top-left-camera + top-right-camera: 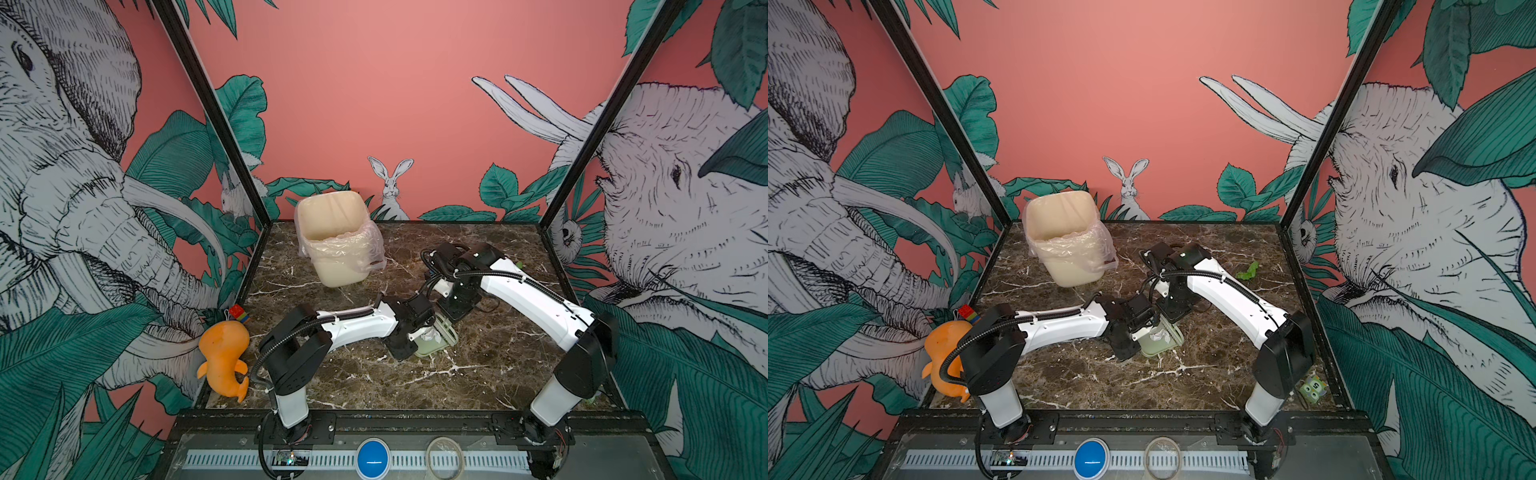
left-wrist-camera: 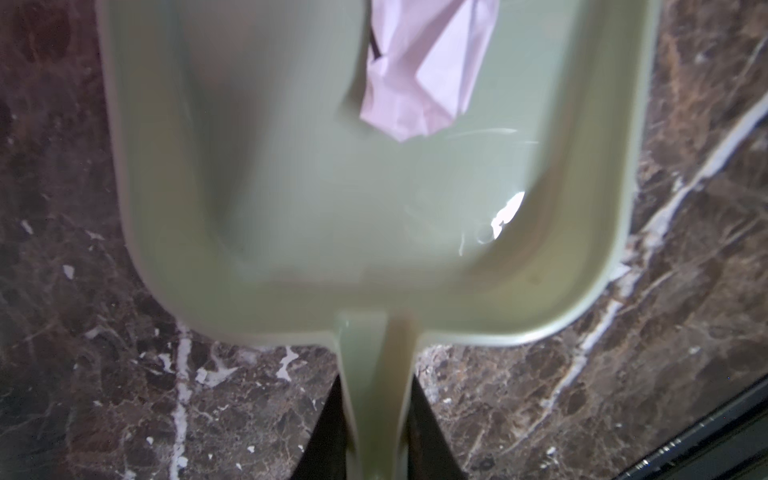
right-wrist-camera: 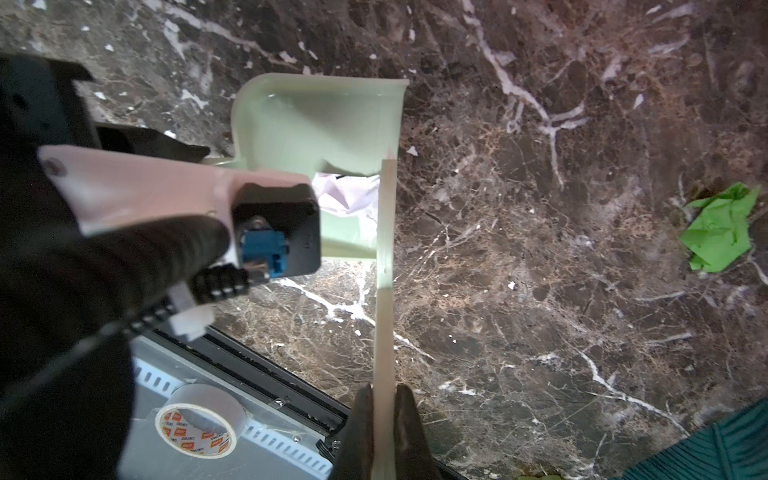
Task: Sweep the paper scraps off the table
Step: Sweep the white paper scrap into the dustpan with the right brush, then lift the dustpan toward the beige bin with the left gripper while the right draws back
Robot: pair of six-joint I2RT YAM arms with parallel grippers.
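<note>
On the marble table (image 1: 374,374), my left gripper (image 2: 378,415) is shut on the handle of a pale green dustpan (image 2: 291,187), which lies near the middle (image 1: 432,348). A crumpled pale pink paper scrap (image 2: 428,66) lies inside the pan (image 1: 1156,334). My right gripper (image 3: 384,399) is shut on the thin handle of the brush (image 3: 384,249), whose head meets the pan's mouth (image 1: 448,330). A bright green paper scrap (image 3: 721,228) lies apart on the table at the right (image 1: 1248,270), behind the right arm.
A cream bin (image 1: 336,249) with a clear liner stands at the back left. An orange plush toy (image 1: 224,353) and a coloured cube (image 1: 237,311) sit at the left edge. A small green block (image 1: 1313,388) is at the front right. A tape roll (image 3: 195,424) lies past the front edge.
</note>
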